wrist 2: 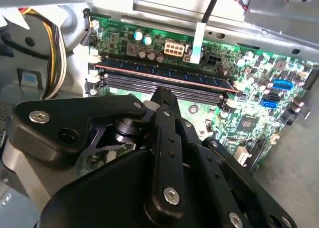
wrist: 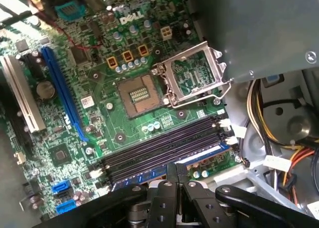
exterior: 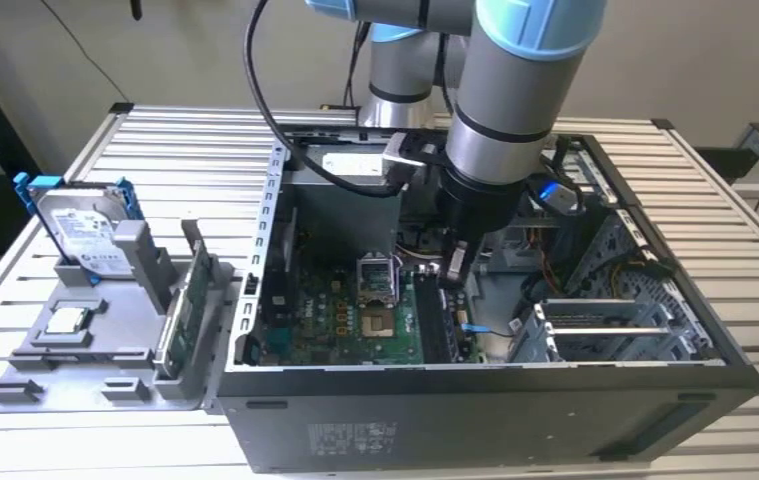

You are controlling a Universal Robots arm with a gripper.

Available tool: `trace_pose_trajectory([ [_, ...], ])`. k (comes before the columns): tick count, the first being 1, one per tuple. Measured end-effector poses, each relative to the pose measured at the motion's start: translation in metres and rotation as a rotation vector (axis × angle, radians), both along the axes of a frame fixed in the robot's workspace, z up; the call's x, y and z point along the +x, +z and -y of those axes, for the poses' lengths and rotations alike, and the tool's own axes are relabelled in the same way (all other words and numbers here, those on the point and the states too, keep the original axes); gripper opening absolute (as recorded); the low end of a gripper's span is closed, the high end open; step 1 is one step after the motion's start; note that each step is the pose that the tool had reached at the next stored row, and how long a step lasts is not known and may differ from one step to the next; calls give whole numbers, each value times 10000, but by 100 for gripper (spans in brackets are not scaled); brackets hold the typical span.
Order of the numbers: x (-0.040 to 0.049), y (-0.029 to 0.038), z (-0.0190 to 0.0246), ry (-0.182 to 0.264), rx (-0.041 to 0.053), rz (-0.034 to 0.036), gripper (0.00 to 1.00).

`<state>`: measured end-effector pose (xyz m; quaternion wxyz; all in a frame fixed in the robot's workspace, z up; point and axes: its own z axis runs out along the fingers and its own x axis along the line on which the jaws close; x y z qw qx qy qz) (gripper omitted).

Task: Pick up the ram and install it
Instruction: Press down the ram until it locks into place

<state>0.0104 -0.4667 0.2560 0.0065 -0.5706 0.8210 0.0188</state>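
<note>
So the ram (wrist 2: 164,74) is sitting edge-up in the memory slots (wrist: 164,148) on the motherboard (wrist: 124,63), right under the fingertips. I'd guess it's light, stiff and thin, with fragile contacts, so the long top edge is the place to hold or press. The gripper (wrist 2: 162,96) looks pinched nearly closed, tips just above or touching that edge; it's not actually gripping anything.
</note>
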Motion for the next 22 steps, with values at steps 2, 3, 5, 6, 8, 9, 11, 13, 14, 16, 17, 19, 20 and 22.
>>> trace_pose_trajectory([
  [2, 0, 0, 0, 354, 0, 16, 11],
  [3, 0, 0, 0, 525, 0, 22, 11],
  [5, 0, -1, 0, 850, 1, 30, 11],
  [6, 0, -1, 0, 895, 1, 31, 11],
  [8, 1, 0, 0, 911, 0, 30, 11],
  [9, 5, -1, 1, 951, 0, 30, 11],
  [11, 17, -1, 2, 1118, 1, 30, 11],
  [13, 18, -4, 3, 1337, 0, 37, 11],
  [14, 19, -8, 3, 1457, 1, 49, 11],
  [16, 19, -13, 3, 1710, -3, 76, 11],
  [17, 19, -14, 3, 1831, -6, 95, 11],
  [19, 20, -20, 3, 2050, -5, 130, 11],
  [20, 25, -25, 3, 2139, -2, 135, 11],
  [22, 46, -43, 3, 2188, -4, 134, 11],
])
